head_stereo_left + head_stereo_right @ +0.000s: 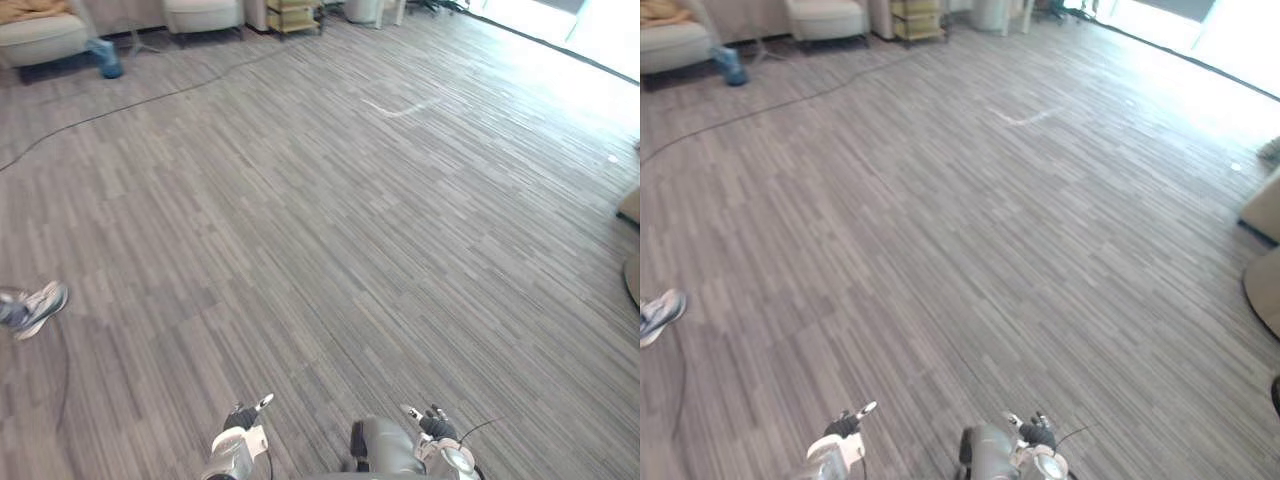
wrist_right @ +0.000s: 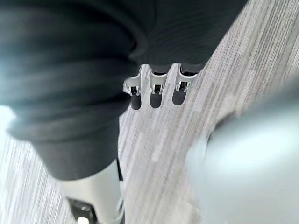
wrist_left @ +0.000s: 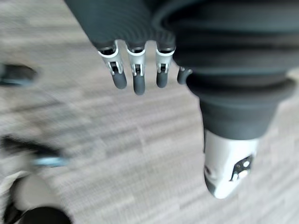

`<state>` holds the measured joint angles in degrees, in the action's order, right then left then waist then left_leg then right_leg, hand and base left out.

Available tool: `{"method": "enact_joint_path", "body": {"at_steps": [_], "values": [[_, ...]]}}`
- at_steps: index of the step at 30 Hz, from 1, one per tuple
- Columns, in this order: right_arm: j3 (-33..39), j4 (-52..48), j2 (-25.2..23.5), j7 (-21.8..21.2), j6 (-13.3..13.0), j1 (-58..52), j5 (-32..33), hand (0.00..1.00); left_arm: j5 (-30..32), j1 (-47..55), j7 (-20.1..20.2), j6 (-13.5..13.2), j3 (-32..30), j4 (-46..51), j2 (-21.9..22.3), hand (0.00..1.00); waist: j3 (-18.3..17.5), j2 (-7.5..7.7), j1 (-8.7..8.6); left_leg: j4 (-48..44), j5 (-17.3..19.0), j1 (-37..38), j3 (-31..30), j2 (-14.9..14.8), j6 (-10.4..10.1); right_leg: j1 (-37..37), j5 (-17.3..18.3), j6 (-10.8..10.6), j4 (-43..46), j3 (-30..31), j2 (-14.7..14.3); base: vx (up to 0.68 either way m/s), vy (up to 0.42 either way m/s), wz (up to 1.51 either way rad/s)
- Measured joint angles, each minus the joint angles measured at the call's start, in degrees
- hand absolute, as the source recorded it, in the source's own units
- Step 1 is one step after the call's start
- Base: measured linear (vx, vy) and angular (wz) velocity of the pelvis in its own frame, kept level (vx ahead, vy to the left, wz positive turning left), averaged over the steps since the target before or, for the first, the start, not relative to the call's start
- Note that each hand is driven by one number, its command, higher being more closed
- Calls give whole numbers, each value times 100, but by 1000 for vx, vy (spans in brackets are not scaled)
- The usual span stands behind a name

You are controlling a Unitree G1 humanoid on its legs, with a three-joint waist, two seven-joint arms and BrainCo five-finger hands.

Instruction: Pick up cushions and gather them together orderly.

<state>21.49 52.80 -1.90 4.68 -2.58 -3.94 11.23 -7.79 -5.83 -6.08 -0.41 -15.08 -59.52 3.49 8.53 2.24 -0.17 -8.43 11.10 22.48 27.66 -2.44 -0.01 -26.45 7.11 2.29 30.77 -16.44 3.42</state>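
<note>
Hanging low for walking, I judge, my left hand [image 1: 243,418] and right hand [image 1: 437,427] have fingers [image 3: 136,79] straight, holding nothing. A person's shoe [image 1: 38,305] rests on the floor [image 1: 330,220] at left. What may be a tan cushion [image 1: 30,8] lies on the far sofa [image 1: 40,38].

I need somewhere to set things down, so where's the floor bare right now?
The grey plank floor is bare across the middle, from a person's grey shoe at the left edge to the beige furniture at the right edge. It gets crowded along the far wall: pale armchairs and a yellow shelf cart.
</note>
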Motion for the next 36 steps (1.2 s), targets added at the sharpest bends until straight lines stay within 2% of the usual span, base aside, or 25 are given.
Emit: {"method": "enact_joint_path", "body": {"at_steps": [1,2,4,5,6,7,8,11,14,15,17,18,19,20,22,23,24,25,27,29,31,32,33,34,36], "values": [[75,21,15,-25,-10,-50,10,0,59,20,55,6,71,-52,-2,0,22,-13,-39,-16,2,292,-188,88,-14,27,-369,690,-203,31,-16,811,-91,-9],[83,15,106,-16,5,94,-23,0,115,40,83,23,9,-76,-26,0,62,-228,-38,-169,-114,325,-229,-84,-203,34,-192,746,-7,-61,-101,674,-92,-22],[61,-29,202,-28,6,136,-65,0,158,2,55,45,-86,-64,-35,0,79,-416,-118,-1139,-547,-96,-553,-339,-720,117,216,753,131,-66,-198,506,-90,-20],[77,-17,201,-21,44,182,-161,0,160,20,53,43,-232,-4,22,0,149,-551,-27,-2442,-1175,-674,-984,-583,-936,474,365,767,-75,88,-406,760,-129,-43],[14,17,210,-11,49,232,-190,0,149,62,73,48,-335,28,9,0,207,-584,21,-3752,-1181,-1201,-1209,-745,-1010,979,397,776,-436,218,-608,633,-99,-62],[-47,58,202,-8,53,265,-188,0,148,105,73,46,-392,66,6,0,246,-551,34,-4312,-1077,-1431,-1225,-820,-991,1297,401,780,-654,351,-697,711,-72,-96],[-371,164,147,-10,76,339,-160,0,147,266,73,40,-402,195,-5,0,329,-363,82,-5166,-533,-2107,-1175,-871,-676,2145,412,797,-1245,695,-785,532,-20,-102],[-608,233,70,-11,104,432,-157,0,97,378,89,-22,-282,490,4,0,277,-248,266,-4716,-61,-3306,-820,-1048,-369,2878,455,722,-1871,1349,-828,423,28,-108],[-586,235,-12,-6,163,436,-159,0,94,392,84,-69,-335,549,27,0,295,-323,387,-3028,86,-3879,-813,-1080,-310,3569,676,445,-2134,2008,-788,584,171,-125],[-578,234,-11,4,174,396,-166,0,92,423,62,-103,-402,559,62,0,269,-347,401,-1823,-95,-4014,-899,-967,-529,3873,1008,349,-2185,2332,-670,543,260,-97],[-593,234,17,26,191,346,-169,0,93,495,49,-107,-417,612,41,0,148,-340,402,-1055,-305,-4189,-978,-876,-517,4068,1324,234,-2193,2573,-572,695,398,-92],[-597,238,-1,34,196,269,-169,0,95,554,47,-104,-412,685,0,0,3,-188,473,-1156,-759,-4223,-1043,-758,-371,4149,1487,89,-2191,2741,-374,897,489,-113],[-588,273,-33,33,192,160,-175,0,101,584,40,-105,-457,702,-53,0,-234,36,566,-1284,-913,-4179,-869,-560,-122,3998,1614,-158,-1699,2969,-131,785,414,-85],[-593,289,-60,32,193,167,-177,0,102,583,28,-105,-503,686,-92,0,-271,144,556,-1308,-831,-4102,-755,-459,-62,3875,1613,-289,-1363,2989,-17,802,390,-66],[-596,346,-116,25,186,105,-181,0,107,501,-1,-97,-539,491,-191,0,-230,325,508,-1226,-409,-3524,-557,-207,11,3092,904,-1263,736,2962,102,678,360,-31],[-600,413,-134,1,178,86,-192,0,108,449,-7,-72,-534,399,-237,0,-126,325,488,-1112,-239,-3161,-480,-138,19,2567,183,-1582,1969,2931,102,680,339,-34],[-605,410,-64,-18,158,186,-215,0,111,395,-26,-10,-491,247,-250,0,-84,287,403,-954,-102,-2670,-459,-82,58,2080,171,-1496,2949,2685,100,753,358,-39],[-610,261,9,-23,138,187,-226,0,112,358,-29,35,-363,92,-203,0,40,83,334,-686,-23,-2059,-423,-95,112,1659,336,-1229,3257,2271,135,576,270,-31],[-596,119,35,-30,54,170,-229,0,110,317,-27,54,-304,34,-125,0,4,-60,323,-152,55,-1406,-271,-94,99,949,543,-955,3026,1696,165,521,239,-34],[-460,49,30,-35,30,229,-231,0,122,195,-21,83,-155,-14,-115,0,75,21,226,318,260,-773,-323,-11,-32,294,627,-657,1819,1016,181,590,145,-1],[-341,98,41,-30,40,234,-231,0,158,163,-12,83,-46,-82,-89,0,93,51,175,449,299,-540,-363,46,31,220,445,-516,844,808,182,505,-6,36],[-234,198,51,-10,44,150,-225,0,212,177,37,84,61,-152,-28,0,91,112,62,604,366,-222,-574,248,110,268,-120,-431,-479,752,194,597,-60,59],[-171,207,52,-16,41,131,-178,0,220,202,46,80,54,-149,-18,0,87,132,52,629,395,-122,-647,310,131,254,-310,-330,-629,809,206,775,-110,68],[-152,212,154,-17,43,166,-188,0,284,283,132,103,107,-240,20,0,108,-15,-69,596,450,169,-827,286,128,250,-399,62,-121,907,154,665,-114,17],[-245,188,309,-27,56,219,-221,0,337,344,109,108,31,-233,26,0,71,-341,-55,-153,418,2,-946,4,72,307,96,182,273,803,121,625,-147,7]]}}
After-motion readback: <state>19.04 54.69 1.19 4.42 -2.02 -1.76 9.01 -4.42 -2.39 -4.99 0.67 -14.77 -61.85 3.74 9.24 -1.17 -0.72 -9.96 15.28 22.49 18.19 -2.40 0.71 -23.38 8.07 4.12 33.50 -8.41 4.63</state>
